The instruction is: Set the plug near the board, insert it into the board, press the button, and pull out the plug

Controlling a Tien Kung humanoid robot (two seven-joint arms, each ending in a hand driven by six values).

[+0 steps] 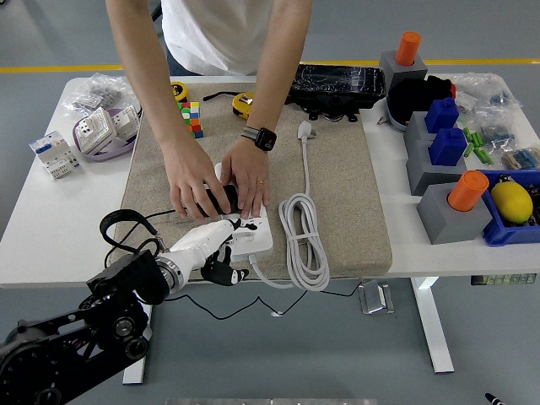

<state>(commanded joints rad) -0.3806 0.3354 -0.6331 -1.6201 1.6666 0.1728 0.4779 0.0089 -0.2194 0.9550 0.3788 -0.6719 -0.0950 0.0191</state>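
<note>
The white power board [258, 239] lies on the beige mat [346, 194], mostly covered. A person leaning over from the far side has both hands on it: one hand [194, 179] grips the black plug [216, 201], the other hand [248, 180], with a watch on its wrist, presses down on the board. My left hand [221, 246] rests at the board's near end beside the person's hands. Its black fingers are relaxed and reach onto the board's near edge, holding nothing. The plug's thin black cord [120, 223] loops off to the left.
The board's white cable [304, 240] lies coiled to the right, ending in a white plug [305, 129]. A colourful cube [192, 118], tape measures [245, 103] and a black case [339, 83] sit at the back. Grey blocks with pegs [451, 198] and a blue bin [513, 211] stand right.
</note>
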